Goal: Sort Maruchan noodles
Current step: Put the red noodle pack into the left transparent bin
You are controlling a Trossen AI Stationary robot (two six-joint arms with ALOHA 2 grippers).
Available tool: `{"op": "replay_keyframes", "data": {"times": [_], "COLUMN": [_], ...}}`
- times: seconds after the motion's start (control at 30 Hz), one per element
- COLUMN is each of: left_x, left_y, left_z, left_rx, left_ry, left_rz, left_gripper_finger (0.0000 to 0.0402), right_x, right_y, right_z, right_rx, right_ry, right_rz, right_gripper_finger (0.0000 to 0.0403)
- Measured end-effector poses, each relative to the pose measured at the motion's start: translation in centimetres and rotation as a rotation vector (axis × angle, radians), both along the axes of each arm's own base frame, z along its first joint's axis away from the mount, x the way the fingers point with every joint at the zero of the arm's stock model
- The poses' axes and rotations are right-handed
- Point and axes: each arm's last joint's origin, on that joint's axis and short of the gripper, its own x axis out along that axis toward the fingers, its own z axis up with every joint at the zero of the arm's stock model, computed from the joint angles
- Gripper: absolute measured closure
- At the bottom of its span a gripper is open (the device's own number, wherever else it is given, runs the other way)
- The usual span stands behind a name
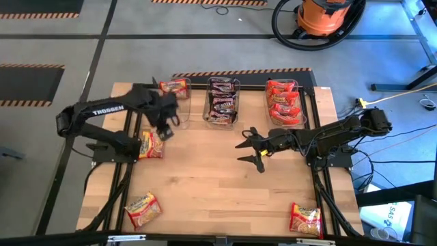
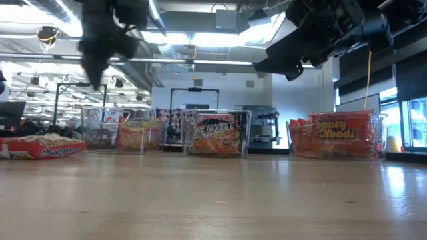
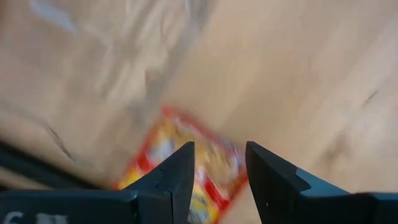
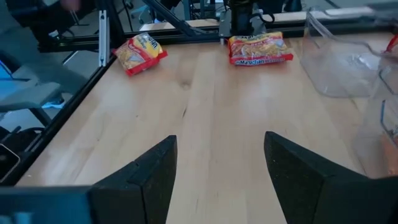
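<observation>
The middle tub (image 1: 222, 101), one of three clear plastic tubs set in a row along the far edge of the wooden table (image 1: 218, 184), served as the reference point. It held the dark brown-black noodle packets (image 1: 222, 102). The right tub (image 1: 285, 102), just beside it, held the bright red packets (image 1: 283, 102). The left tub (image 1: 179, 99), on the other side of the middle tub, held one red-orange packet (image 1: 175, 87) at its far end. The left gripper (image 1: 166, 126) hung above the table, forward of the left tub and left of the middle tub; its fingers (image 3: 180, 174) stood a narrow gap apart and held nothing. In the left wrist view a red-orange packet (image 3: 193, 168) lay on the wood beyond those fingers, apart from them. In the high view that packet (image 1: 151, 145) lay flat near the table's left edge, well to the left of and nearer than the middle tub. The right gripper (image 1: 250, 152) hovered above the table, forward of the gap between the middle and right tubs, with its fingers (image 4: 149, 174) spread wide and empty. Two further red-orange packets lay well apart from the middle tub, one at the near-left corner (image 1: 142, 208) and one at the near-right corner (image 1: 305, 219) of the table.
</observation>
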Motion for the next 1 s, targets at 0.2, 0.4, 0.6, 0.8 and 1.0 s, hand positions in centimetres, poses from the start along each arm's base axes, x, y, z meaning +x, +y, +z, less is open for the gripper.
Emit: {"op": "replay_keyframes", "data": {"times": [0.2, 0.4, 0.6, 0.8, 1.0], "left_x": [-0.8, -2.4, -3.2, -3.3, -2.6], "left_y": [-4.3, -6.4, -6.3, -6.7, -8.3], "left_z": [-3.5, -7.2, -9.7, -11.7, -11.8], "left_rx": [0.04, 0.141, 0.234, 0.18, 0.168], "left_ry": [0.208, 0.329, 0.324, 0.289, 0.212], "left_rz": [0.12, 0.256, 0.338, 0.261, 0.115], "left_gripper_finger": [0.0265, 0.0265, 0.0265, 0.0265, 0.0265], "right_x": [0.0, 0.0, 0.0, 0.0, 0.0], "right_y": [0.0, 0.0, -0.1, 0.0, 0.4], "right_z": [0.0, 0.1, 0.1, 0.0, 0.0], "right_rx": [0.01, 0.012, 0.026, 0.06, 0.075], "right_ry": [0.008, -0.003, -0.001, 0.006, 0.009], "right_rz": [-0.004, -0.004, -0.03, -0.029, -0.024], "right_gripper_finger": [0.0182, 0.0182, 0.0182, 0.0182, 0.0182]}}
